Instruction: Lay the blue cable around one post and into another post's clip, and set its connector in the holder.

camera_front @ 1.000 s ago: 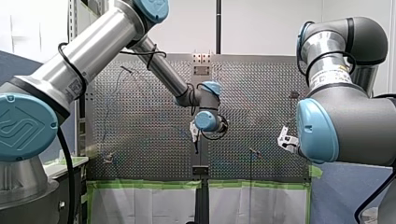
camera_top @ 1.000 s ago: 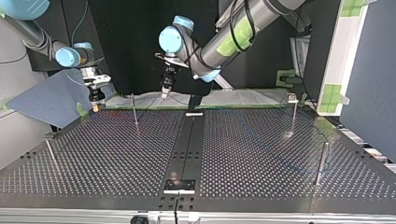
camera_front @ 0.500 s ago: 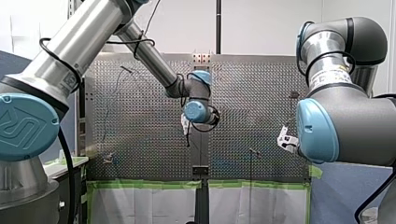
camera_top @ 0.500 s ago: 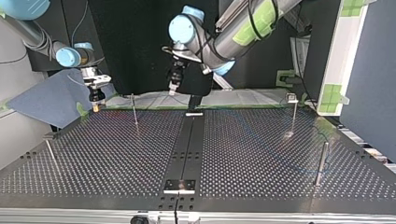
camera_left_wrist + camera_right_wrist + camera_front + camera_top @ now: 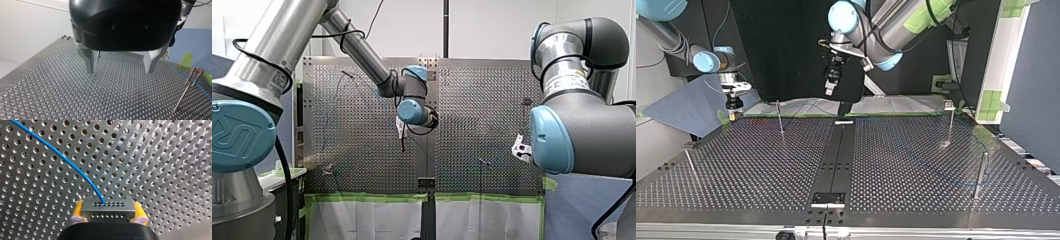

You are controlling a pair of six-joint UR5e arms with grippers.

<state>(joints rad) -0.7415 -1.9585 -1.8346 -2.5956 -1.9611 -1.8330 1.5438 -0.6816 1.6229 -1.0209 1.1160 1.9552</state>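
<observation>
**Connector clamped on the right; left gripper empty**

In the right wrist view my right gripper (image 5: 108,213) is clenched on the grey connector (image 5: 108,207), with its yellow pads (image 5: 78,209) pressed to the block's two ends. The blue cable (image 5: 67,160) leaves the connector's front face and curves away over the perforated panel (image 5: 162,170) until the frame cuts it off; whether the connector touches the plate cannot be told. In the top view this gripper hangs by the panel's far corner at the view's left; the cable there is only a faint blue trace on the plate, hard to follow. In the front view the gripper is mostly hidden behind its own arm's elbow.

My left gripper (image 5: 120,66) has its metal fingers (image 5: 88,61) spread wide with nothing between them, and it hovers in front of the panel. Beside it stands a thin post (image 5: 182,97); the cable runs past the post's top, and contact there is unclear.
</observation>
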